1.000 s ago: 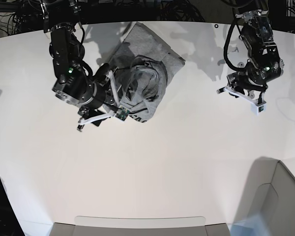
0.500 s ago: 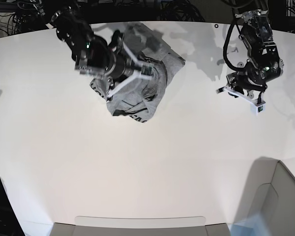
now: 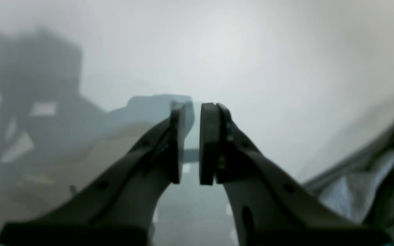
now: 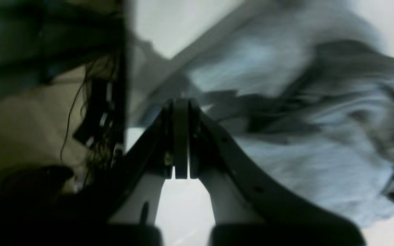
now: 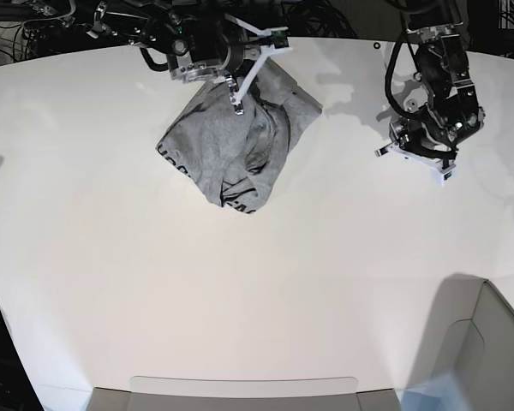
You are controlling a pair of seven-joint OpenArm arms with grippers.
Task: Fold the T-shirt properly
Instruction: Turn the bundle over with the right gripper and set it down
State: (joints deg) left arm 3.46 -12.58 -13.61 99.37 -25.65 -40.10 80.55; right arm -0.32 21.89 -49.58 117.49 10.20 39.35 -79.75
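The T-shirt (image 5: 236, 141) lies crumpled in a heap near the counter's (image 5: 240, 300) far edge, left of centre in the base view, with dark lettering showing at its lower folds. Nothing is folded yet; the step in hand is spreading the cloth flat. The right pincer (image 4: 181, 136) is clenched, its pads pressed together with no cloth seen between them, over the shirt's far edge. The left pincer (image 3: 192, 143) hangs above bare counter toward the other side, jaws narrowly parted and empty. The next move probably calls for opening the right pincer and catching a hem or shoulder to pull the heap out.
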